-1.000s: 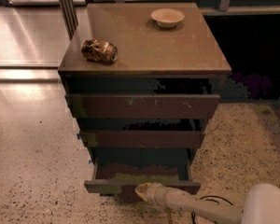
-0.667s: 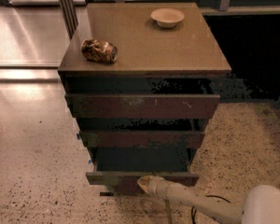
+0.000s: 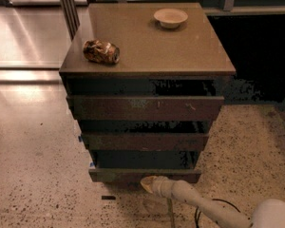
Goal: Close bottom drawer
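Note:
The bottom drawer [image 3: 142,175] is the lowest dark brown front of the cabinet [image 3: 147,46], sticking out only a little past the two wider drawers above. My gripper [image 3: 148,183] is low at the floor, its pale tip against the drawer's front face near the middle. The white arm [image 3: 204,205] runs back to the lower right. The drawer's inner floor is hardly visible.
A crumpled can [image 3: 101,51] and a shallow bowl [image 3: 170,17] sit on the cabinet top. The two upper drawers [image 3: 145,107] stand slightly out. Speckled floor [image 3: 33,175] lies around; a dark space is to the right, metal posts at the back left.
The gripper has pushed forward against the bottom drawer, and the drawer has slid in toward the cabinet; its greenish-grey floor no longer shows.

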{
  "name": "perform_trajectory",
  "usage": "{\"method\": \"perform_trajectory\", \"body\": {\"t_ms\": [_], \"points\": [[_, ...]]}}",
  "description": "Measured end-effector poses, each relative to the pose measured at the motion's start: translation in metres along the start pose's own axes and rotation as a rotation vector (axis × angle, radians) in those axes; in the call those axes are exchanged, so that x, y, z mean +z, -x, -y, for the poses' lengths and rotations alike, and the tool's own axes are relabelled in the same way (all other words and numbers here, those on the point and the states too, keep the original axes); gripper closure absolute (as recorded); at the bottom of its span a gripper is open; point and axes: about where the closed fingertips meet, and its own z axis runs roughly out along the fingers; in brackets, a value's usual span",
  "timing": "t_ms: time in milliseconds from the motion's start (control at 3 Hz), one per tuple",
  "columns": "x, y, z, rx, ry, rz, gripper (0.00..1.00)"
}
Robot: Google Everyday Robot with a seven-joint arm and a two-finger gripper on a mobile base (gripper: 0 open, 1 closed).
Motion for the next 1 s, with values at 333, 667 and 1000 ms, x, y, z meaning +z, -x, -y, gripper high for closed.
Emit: {"method": "perform_trajectory", "body": {"t_ms": [333,667,1000], "points": [[0.000,0.000,0.000,0.000,0.000,0.000,1.00],[0.001,0.004,0.021,-0.003,-0.053,-0.004,1.00],[0.001,0.021,0.066,0.008,-0.135,0.006,1.00]]}}
